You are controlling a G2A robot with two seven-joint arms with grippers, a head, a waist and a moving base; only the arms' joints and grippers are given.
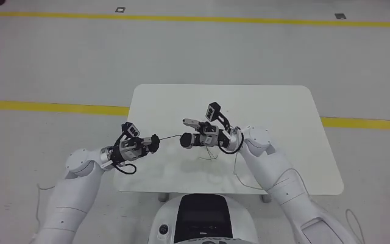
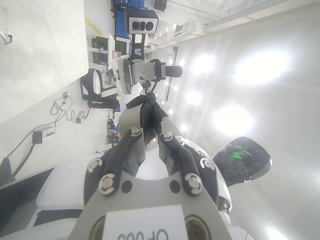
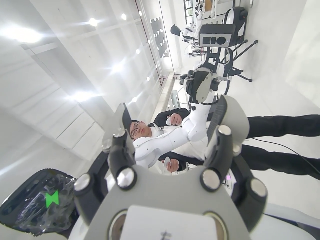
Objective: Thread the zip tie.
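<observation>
Top view: I see both arms held above the left half of the white, round-cornered rectangular table [image 1: 274,110], with their grippers facing each other and near together. The left gripper [image 1: 155,143] holds one end of the thin black plastic zip tie [image 1: 170,137]. The strip runs nearly level through the air from those fingertips toward the right gripper [image 1: 184,139]. Its free end lies just beside the right fingertips, and I cannot tell whether it touches them. A few fine pale strands [image 1: 210,154] lie on the table below the right wrist, too thin for me to identify. Left wrist view: the left gripper [image 2: 150,106] has its grey fingers [image 2: 130,117] pressed together, clamped on ragged black material at their tips, and the right arm faces it farther off. Right wrist view: the right gripper [image 3: 172,117] has its two fingers [image 3: 225,116] spread well apart with nothing between the pads, and the left arm's wrist stands beyond the gap.
</observation>
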